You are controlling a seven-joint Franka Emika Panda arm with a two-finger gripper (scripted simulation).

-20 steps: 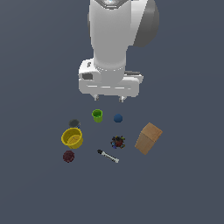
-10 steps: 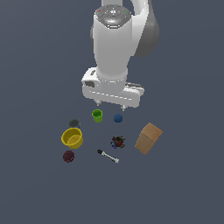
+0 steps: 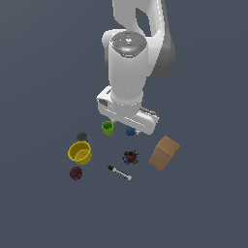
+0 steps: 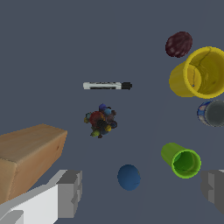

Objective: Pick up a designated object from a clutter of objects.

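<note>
The designated object, a small dark lump with red, blue and brownish specks (image 3: 130,156), lies on the floor between the marker and the tan box; it also shows in the wrist view (image 4: 100,121). My gripper (image 3: 127,124) hangs above the clutter, over the green cup (image 3: 107,128) and the blue ball (image 3: 130,131), short of the lump. It is open and empty. In the wrist view the gripper (image 4: 142,190) has its two grey fingers (image 4: 70,192) wide apart, with the blue ball (image 4: 128,177) between them.
A tan box (image 3: 163,153) lies to the exterior view's right of the lump. A black-and-white marker (image 3: 119,173), a yellow bowl (image 3: 80,152), a grey cup (image 3: 82,137) and a dark red bumpy ball (image 3: 75,173) lie to its left.
The arm has swung toward the exterior view's right and come lower over the clutter. The objects have not moved.
</note>
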